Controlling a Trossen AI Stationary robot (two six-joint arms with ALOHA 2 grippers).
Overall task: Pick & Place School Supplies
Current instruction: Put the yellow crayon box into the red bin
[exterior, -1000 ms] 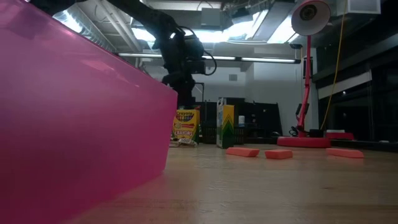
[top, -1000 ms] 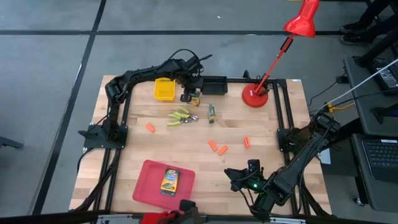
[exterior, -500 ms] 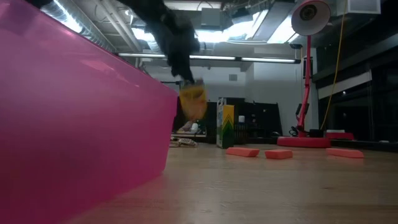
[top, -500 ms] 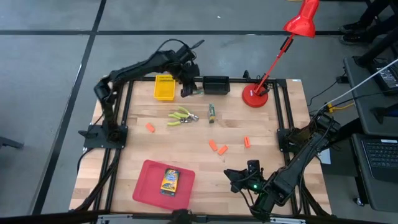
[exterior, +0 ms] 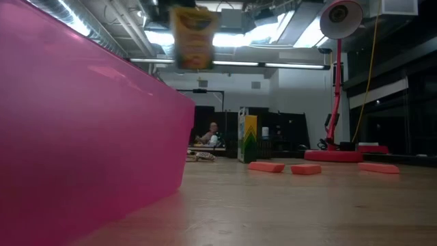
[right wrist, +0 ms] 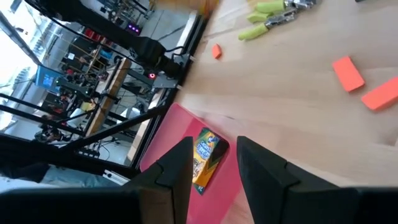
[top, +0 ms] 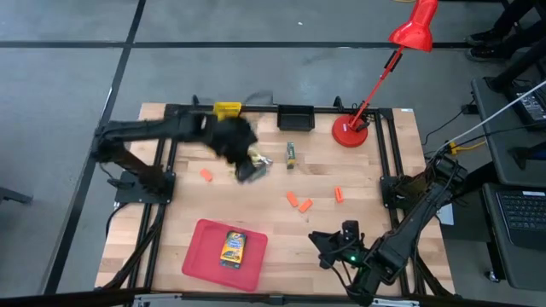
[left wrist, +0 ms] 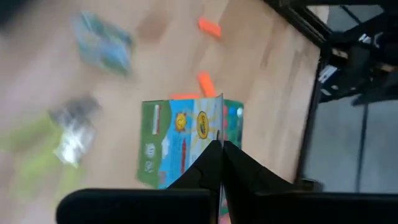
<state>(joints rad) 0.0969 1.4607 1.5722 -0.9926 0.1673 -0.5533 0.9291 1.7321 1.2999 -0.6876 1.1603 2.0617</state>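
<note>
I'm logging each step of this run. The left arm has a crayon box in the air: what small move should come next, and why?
Probably carry it on toward the red tray and lower it there. The left gripper is shut on a crayon box, lifted high above the table in the low view. One box already lies in the tray, with bare room beside it. The right gripper waits open near the table's front edge.

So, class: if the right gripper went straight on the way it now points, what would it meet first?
Probably the red tray with its crayon box, which lie straight past the open right gripper; depth is unclear.

Grey floor w/ dark lines, ceiling strip lights, laptop
</note>
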